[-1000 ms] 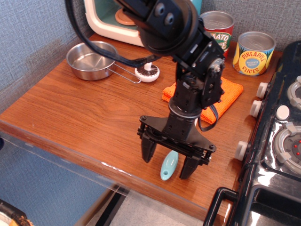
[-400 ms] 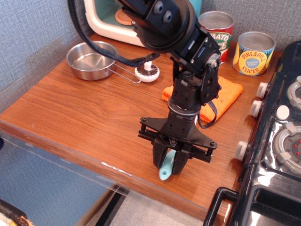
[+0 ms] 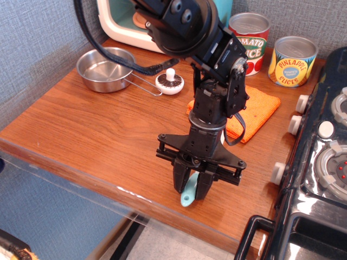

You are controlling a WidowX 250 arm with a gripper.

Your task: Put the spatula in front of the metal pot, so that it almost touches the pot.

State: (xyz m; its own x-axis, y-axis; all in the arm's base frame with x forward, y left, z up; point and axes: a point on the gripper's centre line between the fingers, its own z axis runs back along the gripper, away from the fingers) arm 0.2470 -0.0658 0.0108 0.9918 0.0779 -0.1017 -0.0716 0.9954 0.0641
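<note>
Gripper (image 3: pixel 192 189): fingers closed together, clamped on the light blue handle of the spatula (image 3: pixel 188 195).
Spatula: held near the table's (image 3: pixel 81 124) front edge, well apart from the metal pot (image 3: pixel 104 69); blade hidden by the arm.
Metal pot: at the back left, wire handle pointing toward 1 white mushroom toy (image 3: pixel 169 82).

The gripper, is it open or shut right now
Shut on the spatula: the gripper has both fingers pressed against the light blue handle, no gap showing.
</note>
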